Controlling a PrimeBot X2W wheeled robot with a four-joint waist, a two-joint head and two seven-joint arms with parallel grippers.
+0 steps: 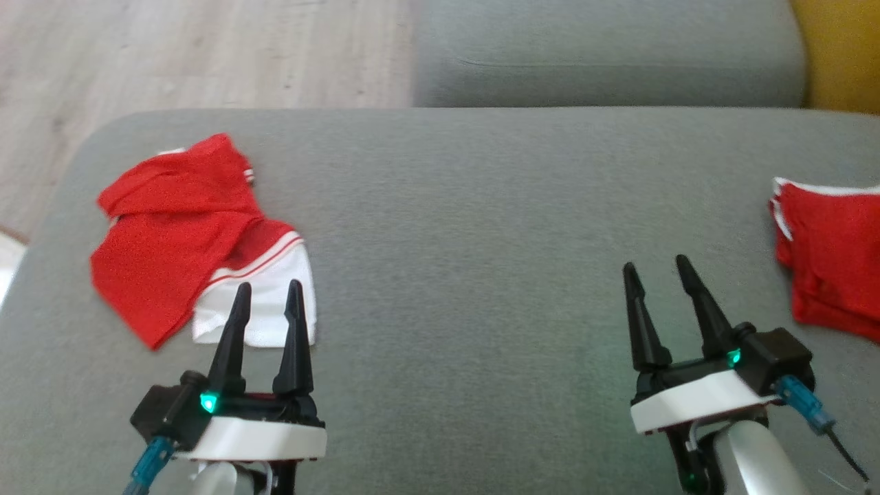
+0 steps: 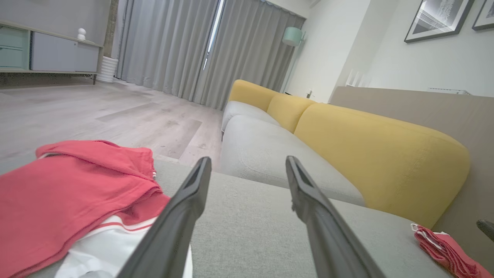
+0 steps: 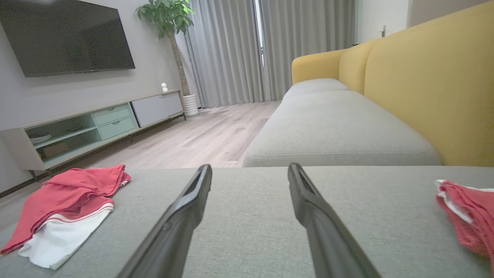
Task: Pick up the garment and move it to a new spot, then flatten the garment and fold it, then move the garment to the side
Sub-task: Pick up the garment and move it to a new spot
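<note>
Two grippers hover low over the grey seat cushion [image 1: 467, 227], each with its jaws spread wide and nothing between the fingers. The left gripper [image 1: 269, 284] sits at the near left, its fingertips over the near white edge of the garment [image 1: 172, 234]; whether they touch the cloth cannot be told. The garment is red with a white panel and red stripes. It lies crumpled and loosely bunched on the left part of the cushion, close to its left edge. The right gripper [image 1: 655, 263] sits at the near right over bare cushion. To its right, apart from it at the cushion's right edge, lies a second red piece [image 1: 832, 261] with white trim, folded in layers. A yellow backrest [image 1: 839, 55] shows at the far right and wooden floor [image 1: 206, 48] at the far left.
</note>
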